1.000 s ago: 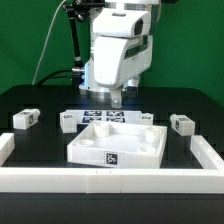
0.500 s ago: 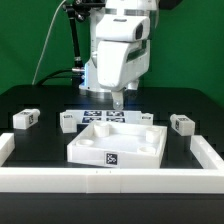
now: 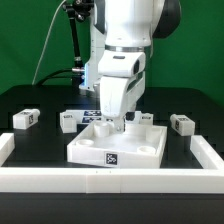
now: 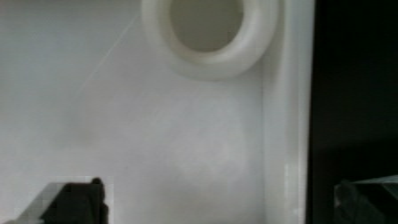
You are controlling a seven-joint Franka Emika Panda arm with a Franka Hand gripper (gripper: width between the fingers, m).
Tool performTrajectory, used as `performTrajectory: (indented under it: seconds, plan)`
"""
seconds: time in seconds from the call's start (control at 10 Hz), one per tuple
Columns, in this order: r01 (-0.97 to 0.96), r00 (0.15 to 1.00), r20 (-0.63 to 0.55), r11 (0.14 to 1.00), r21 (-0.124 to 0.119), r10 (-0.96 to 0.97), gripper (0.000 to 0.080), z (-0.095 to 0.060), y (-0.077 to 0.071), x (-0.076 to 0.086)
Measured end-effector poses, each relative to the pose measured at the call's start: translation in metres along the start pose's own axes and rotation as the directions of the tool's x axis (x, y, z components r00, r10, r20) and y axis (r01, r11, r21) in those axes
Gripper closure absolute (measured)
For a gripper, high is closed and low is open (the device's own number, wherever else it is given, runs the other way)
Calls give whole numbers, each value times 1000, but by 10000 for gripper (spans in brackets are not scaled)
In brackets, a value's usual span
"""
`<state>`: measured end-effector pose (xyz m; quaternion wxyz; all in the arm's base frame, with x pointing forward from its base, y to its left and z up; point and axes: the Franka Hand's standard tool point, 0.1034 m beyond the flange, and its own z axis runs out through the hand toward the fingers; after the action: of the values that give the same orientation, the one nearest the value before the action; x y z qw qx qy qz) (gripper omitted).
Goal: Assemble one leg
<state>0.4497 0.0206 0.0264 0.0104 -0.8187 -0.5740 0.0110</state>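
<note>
Wrist view has the pincer (image 4: 217,198) spread wide and empty, astride the tray wall (image 4: 295,130) near its round socket (image 4: 214,35), so I'd centre that wall between the fingers (image 4: 71,200) before closing; the nearest leg (image 3: 68,121) lies off to the pincer's side.

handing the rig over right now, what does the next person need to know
Gripper: jaws open, empty, low over the back of the white square tray piece, with a round socket in its wrist view.
Lying loose, exterior view's left: outer leg, inner leg; exterior view's right: inner leg, outer leg.
Done: no leg gripped or fitted.
Left: grasp a leg, fit it.
</note>
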Motion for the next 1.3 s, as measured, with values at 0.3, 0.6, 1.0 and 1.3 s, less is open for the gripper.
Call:
performTrajectory:
  seconds: [0.3,0.6,1.0,1.3]
  plan:
    - [-3,1000,1,1000,4,3,150,3,-2,-2]
    - [-4,1000,1,1000,5,4,330,4,-2,-2]
    - [-5,1000,1,1000,5,5,743,4,-2,-2]
    - [-5,1000,2,1000,5,5,743,4,-2,-2]
